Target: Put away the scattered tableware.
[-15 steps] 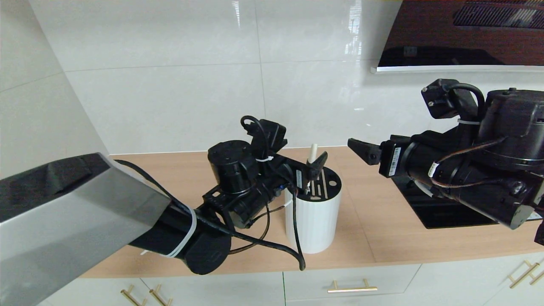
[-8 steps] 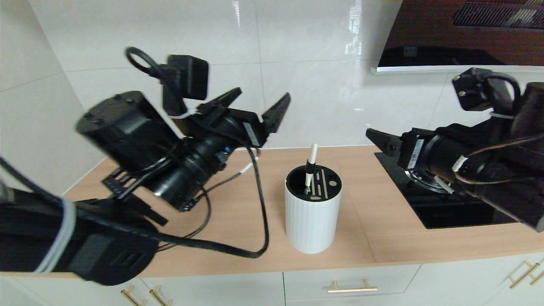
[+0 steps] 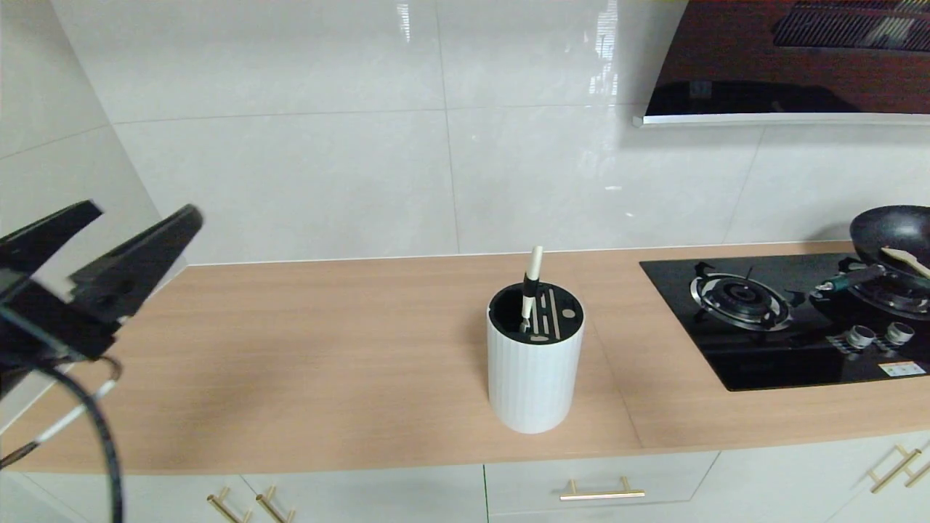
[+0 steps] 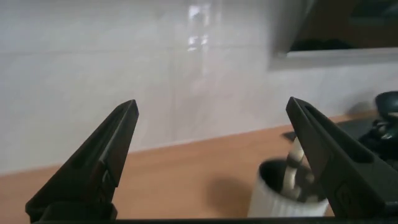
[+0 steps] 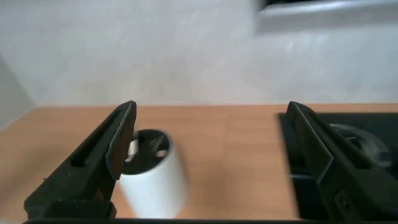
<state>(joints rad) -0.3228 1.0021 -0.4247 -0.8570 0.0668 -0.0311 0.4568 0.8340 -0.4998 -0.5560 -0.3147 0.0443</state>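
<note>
And we're clear! Over at nine o'clock, our left gripper (image 3: 143,211) has swung right back from the middle of the scene. A second ago it was down on the rim of the holder. Half a second ago it was lifted and already parted, and now it hangs well apart from everything, fingers spread wide with nothing between them.

Moving across the wooden countertop (image 3: 327,349), we come to the white ribbed utensil holder (image 3: 535,378), standing upright at the centre. The cream-handled utensil (image 3: 532,280) is planted in the black slotted insert and tips a touch toward one o'clock. We can't tell whether it's a knife or something else. It has held its place through the retreat, so we judge this piece delivered and released cleanly.

Carrying on to three o'clock, the gas hob (image 3: 763,341) has come back into sight now that our right arm has pulled away from in front of it. At its far end a dark wok (image 3: 890,229) sits on a burner with a spatula (image 3: 904,260) resting in it.

Our right gripper (image 5: 210,107) is drawn back too, its fingers released and wide apart, carrying nothing, with the holder and the hob lying beyond them.

Both arms free and the counter bare of loose pieces: we reckon this put-away is at or near its finish.
</note>
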